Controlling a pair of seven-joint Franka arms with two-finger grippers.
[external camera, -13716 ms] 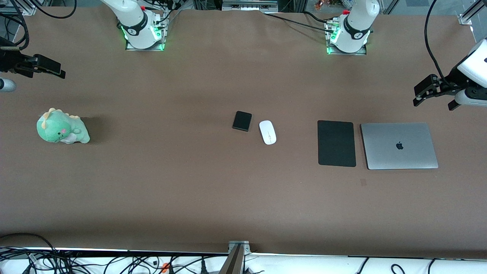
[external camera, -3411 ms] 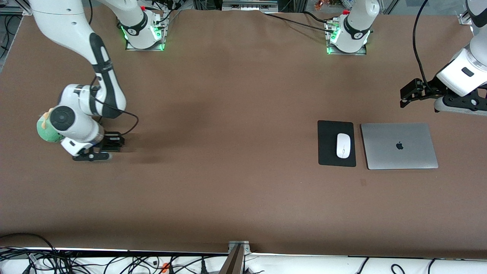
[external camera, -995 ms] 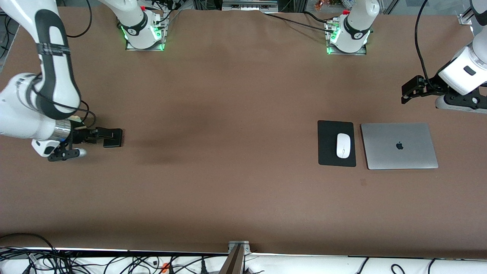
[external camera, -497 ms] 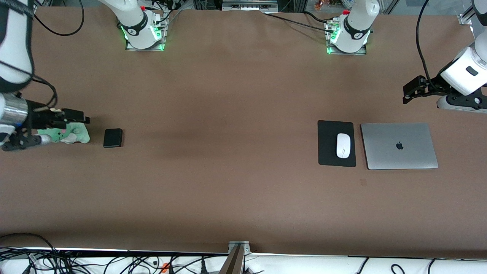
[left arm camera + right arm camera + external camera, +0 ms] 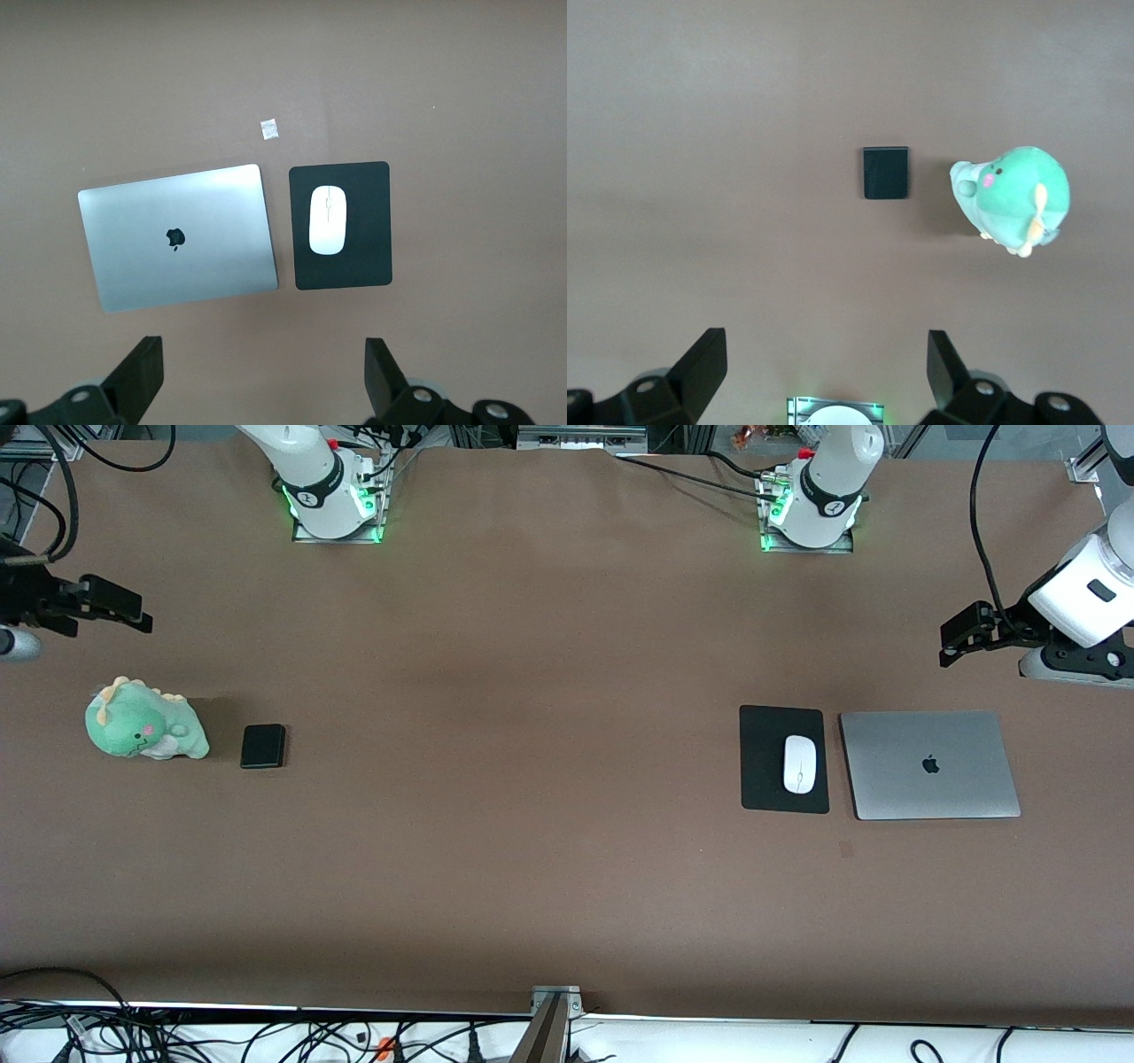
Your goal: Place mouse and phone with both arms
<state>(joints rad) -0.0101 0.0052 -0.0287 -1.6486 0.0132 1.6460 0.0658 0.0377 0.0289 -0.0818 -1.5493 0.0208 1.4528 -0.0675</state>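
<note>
White glossy oval mouse (image 5: 799, 763) set on black pad (image 5: 764, 779); black slab phone (image 5: 263, 746) beside green plush dinosaur (image 5: 142, 722). Left gripper (image 5: 961, 636), right gripper (image 5: 102, 607) raised, fingers spread, empty. Risk judged low: careless retreat could nudge phone.

Below the right gripper (image 5: 824, 367), its jaws spread wide, the phone (image 5: 886, 173) lies flat just beside the green plush dinosaur (image 5: 1012, 198).
</note>
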